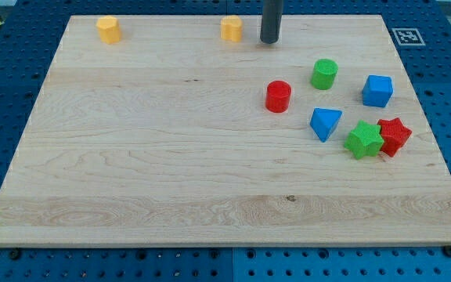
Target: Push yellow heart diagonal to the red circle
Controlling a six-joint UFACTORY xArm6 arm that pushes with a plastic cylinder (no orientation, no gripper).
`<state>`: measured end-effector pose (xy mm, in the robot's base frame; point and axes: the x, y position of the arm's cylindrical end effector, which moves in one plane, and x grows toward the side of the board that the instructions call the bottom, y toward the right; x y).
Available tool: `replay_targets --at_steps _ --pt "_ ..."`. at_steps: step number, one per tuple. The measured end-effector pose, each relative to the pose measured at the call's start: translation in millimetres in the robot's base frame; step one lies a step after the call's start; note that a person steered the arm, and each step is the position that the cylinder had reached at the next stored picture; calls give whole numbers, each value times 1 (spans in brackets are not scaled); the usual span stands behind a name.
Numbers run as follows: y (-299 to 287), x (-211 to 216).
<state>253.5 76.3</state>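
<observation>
Green star (363, 139) nearest, red circle (278, 96) mid-board; yellow heart (231, 28) light, rigid, slippery, best pushed from its far side by tip (269, 41) just right of it; no fingers.

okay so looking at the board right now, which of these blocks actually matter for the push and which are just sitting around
Job in hand: one of the two yellow blocks along the view's top (which is the heart is unclear), left one, right one; red circle; my tip, just right of the right one.

Lying about: green cylinder, blue cube, blue triangle, green star, red star.
</observation>
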Motion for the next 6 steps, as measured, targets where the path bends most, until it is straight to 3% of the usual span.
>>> replay_targets --at_steps 4,6 --pt "-88 -23" --pt "-89 -35"
